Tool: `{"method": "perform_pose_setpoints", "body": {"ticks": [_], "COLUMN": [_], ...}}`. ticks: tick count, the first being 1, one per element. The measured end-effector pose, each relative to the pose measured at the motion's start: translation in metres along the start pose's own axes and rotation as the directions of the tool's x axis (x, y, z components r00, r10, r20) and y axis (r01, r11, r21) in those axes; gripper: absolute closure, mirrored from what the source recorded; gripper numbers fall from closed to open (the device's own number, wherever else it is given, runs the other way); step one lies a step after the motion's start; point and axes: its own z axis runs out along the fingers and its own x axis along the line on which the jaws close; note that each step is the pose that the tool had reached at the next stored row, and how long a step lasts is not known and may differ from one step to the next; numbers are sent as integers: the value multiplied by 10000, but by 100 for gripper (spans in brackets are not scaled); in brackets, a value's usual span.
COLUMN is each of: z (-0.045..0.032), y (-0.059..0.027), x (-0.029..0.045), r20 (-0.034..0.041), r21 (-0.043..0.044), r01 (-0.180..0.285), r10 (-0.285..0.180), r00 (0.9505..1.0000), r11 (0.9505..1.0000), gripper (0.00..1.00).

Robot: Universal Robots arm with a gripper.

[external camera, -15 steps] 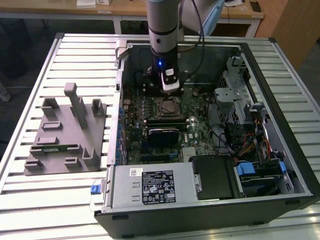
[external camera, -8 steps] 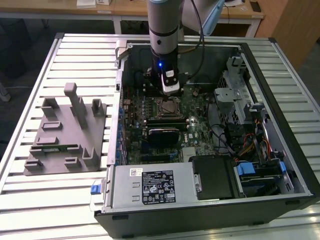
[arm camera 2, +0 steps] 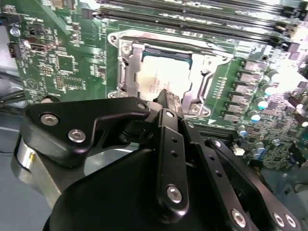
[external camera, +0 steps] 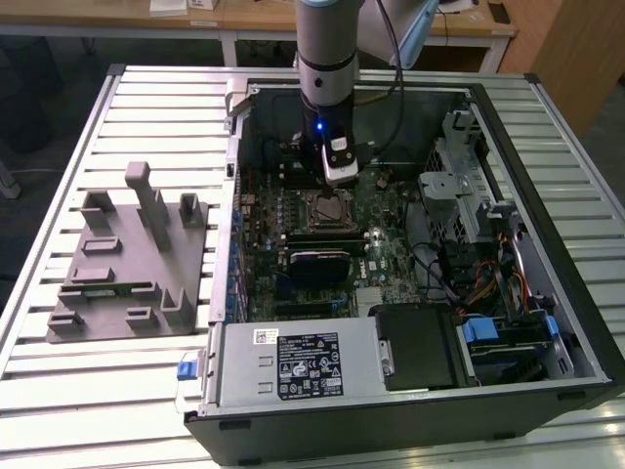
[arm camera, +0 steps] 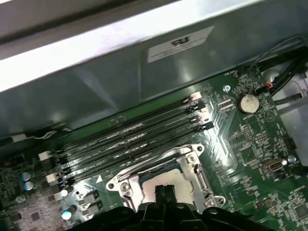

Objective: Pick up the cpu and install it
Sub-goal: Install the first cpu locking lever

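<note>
The cpu lies flat inside the silvery metal-framed socket on the green motherboard, pale silvery top up. My gripper hangs just over the cpu's near edge with its two black fingers pressed together and nothing between them. In the first wrist view the fingertips meet over the cpu, with the socket frame around it. In the exterior view the gripper reaches down into the open computer case just behind the socket. I cannot tell whether the tips touch the chip.
Memory slots run beside the socket, close to the case wall. A grey holder block with upright posts stands on the slatted table at the exterior view's left. Drive cages and cables fill the case's right side; the power supply sits in front.
</note>
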Motion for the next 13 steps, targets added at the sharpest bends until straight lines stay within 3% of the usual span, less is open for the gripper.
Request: {"method": "perform_pose_setpoints", "body": {"ticks": [4, 8, 13], "z": [10, 16, 22], "y": [22, 29, 30], "x": [-54, -73, -75], "r20": [-73, -140, -166], "r21": [77, 238, 427], "r01": [114, 322, 756], "r10": [-114, -318, -750], "r00": [9999, 9994, 9970], "r11": [9999, 9992, 9962], "gripper": [89, 89, 89]}}
